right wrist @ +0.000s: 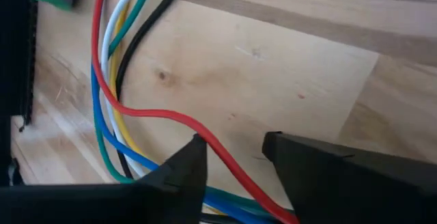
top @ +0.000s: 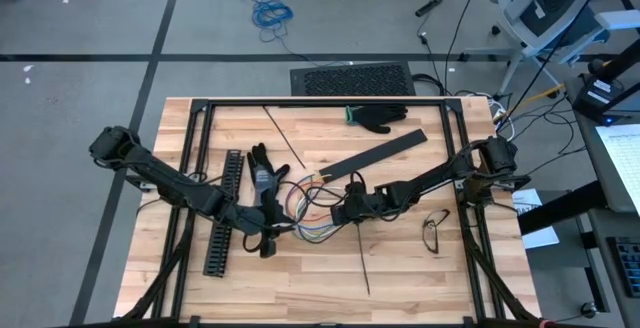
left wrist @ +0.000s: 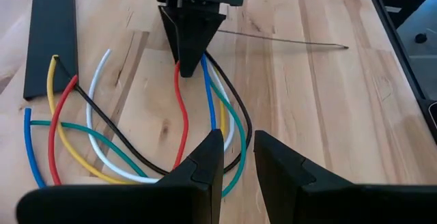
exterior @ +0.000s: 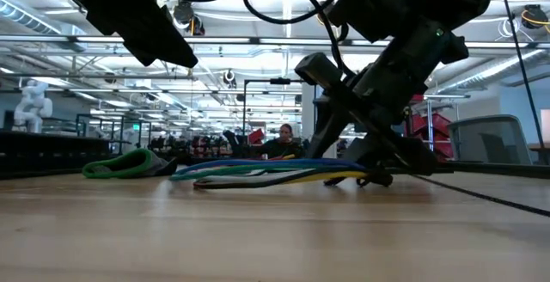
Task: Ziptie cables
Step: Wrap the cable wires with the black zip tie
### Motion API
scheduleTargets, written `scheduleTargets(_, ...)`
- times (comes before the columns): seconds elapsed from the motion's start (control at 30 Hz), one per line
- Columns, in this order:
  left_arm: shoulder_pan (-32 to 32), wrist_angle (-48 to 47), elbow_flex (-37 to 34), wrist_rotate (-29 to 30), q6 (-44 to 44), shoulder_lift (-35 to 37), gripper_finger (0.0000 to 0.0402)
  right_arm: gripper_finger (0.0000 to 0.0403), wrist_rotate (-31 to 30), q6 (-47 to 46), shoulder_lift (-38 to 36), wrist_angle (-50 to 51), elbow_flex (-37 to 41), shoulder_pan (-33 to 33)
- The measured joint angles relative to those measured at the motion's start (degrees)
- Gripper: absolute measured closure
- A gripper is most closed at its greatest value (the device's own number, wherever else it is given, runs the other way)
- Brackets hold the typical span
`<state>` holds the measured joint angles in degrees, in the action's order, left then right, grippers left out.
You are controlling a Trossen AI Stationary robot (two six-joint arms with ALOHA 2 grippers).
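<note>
- High: cables (top: 305,208) mid-table, just beside the flat black strip (top: 372,156); right gripper (top: 345,211) and left gripper (top: 268,230) at either end.
- Left wrist: left fingers (left wrist: 205,162) narrowly parted, holding nothing visible.
- Right wrist: jaws apart over the red wire (right wrist: 171,115), not clamping.
- Light, floppy, probably slippery; pinch where strands bunch.

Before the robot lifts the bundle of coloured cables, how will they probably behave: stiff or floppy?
The cables are probably floppy: they lie in loose curves on the wood. They look thin, so likely light. The strands fan apart away from the right end effector, so a lifted bundle may splay and droop unless gathered first.
</note>
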<state>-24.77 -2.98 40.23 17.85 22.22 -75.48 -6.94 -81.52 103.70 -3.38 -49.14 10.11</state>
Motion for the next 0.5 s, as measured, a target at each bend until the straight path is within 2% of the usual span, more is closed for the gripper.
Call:
scheduleTargets(0.2, 0.0, 0.0, 0.0, 0.0, 0.0, 0.0, 0.0322, 0.0212, -0.7, 1.2, -0.1, 0.7, 0.0, -1.5)
scheduleTargets(0.5, 0.0, -0.1, 0.0, -0.9, 1.5, 0.0, 0.0322, 0.0209, -0.9, 3.6, -0.3, 1.7, 0.0, -1.5)
